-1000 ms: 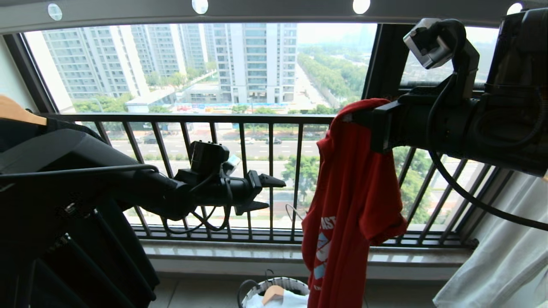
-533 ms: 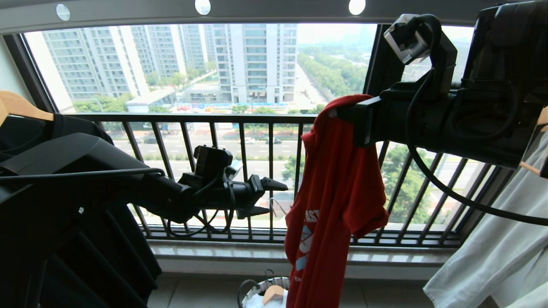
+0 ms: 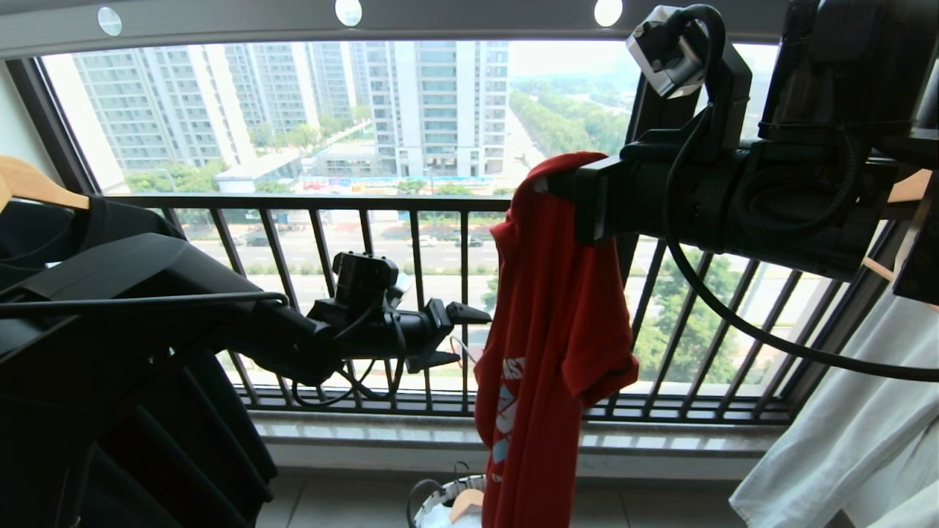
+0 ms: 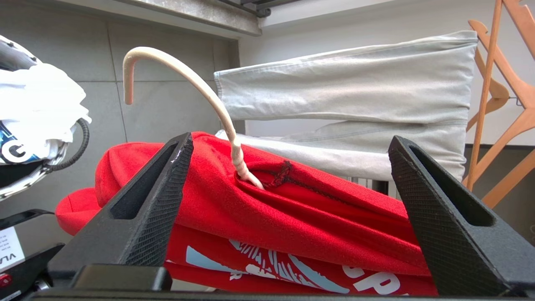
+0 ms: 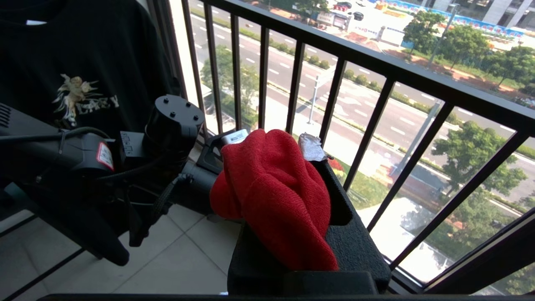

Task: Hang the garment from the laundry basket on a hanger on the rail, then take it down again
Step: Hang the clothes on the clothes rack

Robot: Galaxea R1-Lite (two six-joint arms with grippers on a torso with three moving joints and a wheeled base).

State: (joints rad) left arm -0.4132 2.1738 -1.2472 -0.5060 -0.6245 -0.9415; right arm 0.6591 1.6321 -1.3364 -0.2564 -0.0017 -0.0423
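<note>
While the red T-shirt [image 3: 557, 330] hangs lengthwise from the right gripper [image 3: 557, 187], pinched at its top in closed jaws, the head view puts the left gripper [image 3: 458, 336] just beside the cloth, lower down, pointing level at it with its jaws spread and empty. Below, the laundry basket [image 3: 440, 493] sits on the floor; overhead runs the rail [image 3: 440, 18].

From the left wrist, the shirt [image 4: 292, 213] lies across the gap between the wide-apart fingers [image 4: 163, 200], and the white hanger [image 4: 184, 79] rises out of its collar, hook free. That hook looks the left arm's nearer target.

From the right wrist, bunched red cloth [image 5: 271, 200] fills the closed gripper [image 5: 292, 234], the left arm close beyond it.
</note>
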